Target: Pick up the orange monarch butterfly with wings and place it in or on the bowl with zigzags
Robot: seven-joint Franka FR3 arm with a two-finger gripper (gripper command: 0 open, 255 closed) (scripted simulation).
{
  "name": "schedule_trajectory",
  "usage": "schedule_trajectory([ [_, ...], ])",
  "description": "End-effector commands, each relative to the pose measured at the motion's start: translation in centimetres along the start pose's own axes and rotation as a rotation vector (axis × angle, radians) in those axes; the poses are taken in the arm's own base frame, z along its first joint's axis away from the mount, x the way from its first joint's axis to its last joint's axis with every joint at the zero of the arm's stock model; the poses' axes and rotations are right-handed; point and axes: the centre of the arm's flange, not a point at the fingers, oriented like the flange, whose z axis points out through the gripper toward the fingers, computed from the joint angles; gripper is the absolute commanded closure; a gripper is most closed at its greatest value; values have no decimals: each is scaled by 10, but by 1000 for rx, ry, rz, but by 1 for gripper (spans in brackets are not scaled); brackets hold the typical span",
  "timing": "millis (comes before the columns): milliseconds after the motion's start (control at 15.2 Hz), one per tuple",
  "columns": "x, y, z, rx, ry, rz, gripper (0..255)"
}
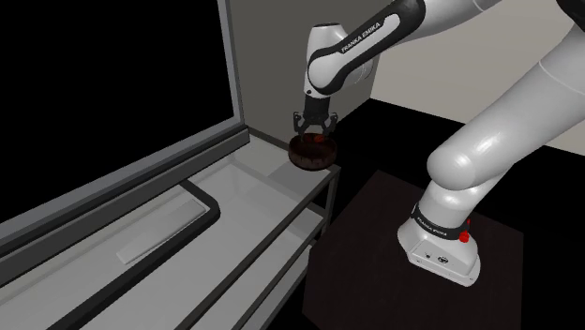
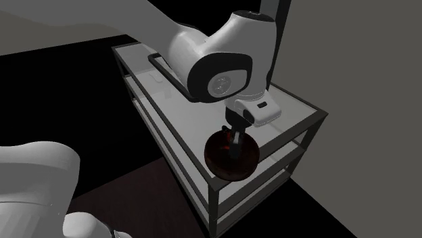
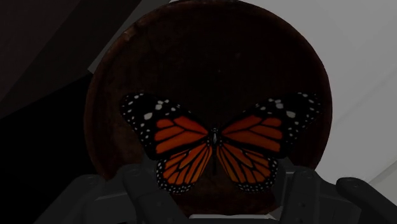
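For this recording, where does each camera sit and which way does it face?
Shoulder view: beside the stand, looking down across the table to the bowl; arm and hand show.
Second exterior view: high behind the arm, looking down on table and bowl; arm looms large.
Wrist view: on the hand, facing down at the butterfly in the bowl.
Both exterior views share the hand above the bowl.

Hidden or unclear
Wrist view: the claw (image 3: 217, 175), its fingers cut by the picture's edge, covers the near rim of the bowl (image 3: 210, 51). Shoulder view: the butterfly (image 1: 320, 140) is a reddish speck, zigzags too dark to tell.
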Motion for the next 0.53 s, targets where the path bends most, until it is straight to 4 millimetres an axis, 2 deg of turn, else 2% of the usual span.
schedule_trajectory([
  [0,0,0,0,0,0,0,255],
  [66,0,0,0,0,0,0,255],
  [132,0,0,0,0,0,0,0],
  [462,0,0,0,0,0,0,0],
])
